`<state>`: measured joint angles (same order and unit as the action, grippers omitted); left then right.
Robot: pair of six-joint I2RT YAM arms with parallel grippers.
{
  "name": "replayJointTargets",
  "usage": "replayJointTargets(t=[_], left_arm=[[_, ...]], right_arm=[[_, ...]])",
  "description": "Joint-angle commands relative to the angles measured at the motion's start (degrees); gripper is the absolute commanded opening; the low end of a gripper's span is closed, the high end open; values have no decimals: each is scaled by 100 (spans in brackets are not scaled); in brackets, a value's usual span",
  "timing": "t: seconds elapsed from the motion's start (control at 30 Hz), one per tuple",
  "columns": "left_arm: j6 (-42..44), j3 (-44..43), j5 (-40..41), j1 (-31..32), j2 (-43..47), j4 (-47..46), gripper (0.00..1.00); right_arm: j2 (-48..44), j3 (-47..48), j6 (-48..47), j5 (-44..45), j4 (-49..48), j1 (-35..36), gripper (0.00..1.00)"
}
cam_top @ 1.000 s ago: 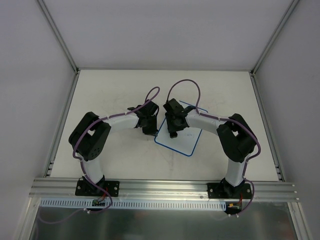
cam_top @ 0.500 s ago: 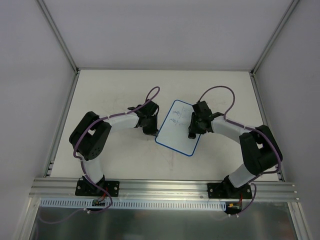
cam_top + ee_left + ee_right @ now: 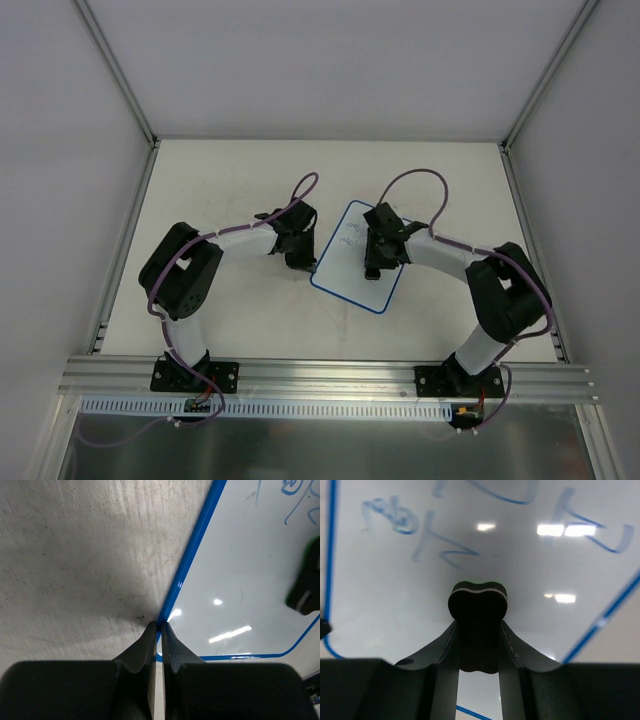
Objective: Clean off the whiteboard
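Note:
The whiteboard lies flat on the table between the arms, white with a thin blue rim. Blue handwritten marks show on its face. My left gripper is shut on the board's blue rim at its left edge; the left wrist view shows the fingertips pinching the rim. My right gripper is over the board's right half, shut on a small dark eraser block whose end presses on the face. The eraser also shows at the right of the left wrist view.
The board rests on a scuffed off-white table enclosed by grey walls and aluminium posts. An aluminium rail runs along the near edge by the arm bases. Purple cables loop above both wrists.
My right gripper with the eraser swept from the board's middle to its right edge, then came back a little leftward. The left arm and the board have not moved.

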<state>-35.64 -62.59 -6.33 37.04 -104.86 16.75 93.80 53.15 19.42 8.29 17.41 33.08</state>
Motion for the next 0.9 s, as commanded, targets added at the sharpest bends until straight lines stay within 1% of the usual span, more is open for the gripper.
replayJointTargets(t=[0.0,0.07,0.1,0.17,0.2,0.23,0.33,0.43,0.57,0.6,0.67,0.7,0.8,0.87], left_arm=[[75,405,431,-39,-588,988,0],[75,405,431,-39,-580,988,0],[66,414,431,-39,-571,988,0],[57,423,439,-39,-562,988,0],[57,431,457,-39,-553,996,0],[48,440,474,-39,-553,997,0],[48,458,510,-39,-536,996,0],[48,458,518,-47,-544,988,0],[74,449,510,-65,-553,988,0],[75,458,510,-74,-553,988,0],[83,467,518,-100,-544,988,0],[83,475,510,-109,-536,996,0],[101,493,501,-118,-501,988,0],[110,502,501,-127,-457,997,0]], right_arm=[[937,502,-254,-881,166,821,0],[1201,986,-316,-1031,193,1041,0],[1446,1144,-360,-1006,245,1217,0],[1684,1556,-439,-865,551,1341,0],[1781,1646,-439,-865,640,1385,0],[1904,1699,-396,-656,719,1385,0],[1862,1682,-290,-146,1053,1342,0],[1651,1384,-167,58,1142,1122,0],[906,707,79,347,1238,552,0],[764,480,184,400,1291,315,0],[474,233,264,515,1361,95,0],[186,110,308,541,1370,-63,0],[-133,-172,221,664,1388,-170,0],[-143,-199,89,595,1440,-162,0]])
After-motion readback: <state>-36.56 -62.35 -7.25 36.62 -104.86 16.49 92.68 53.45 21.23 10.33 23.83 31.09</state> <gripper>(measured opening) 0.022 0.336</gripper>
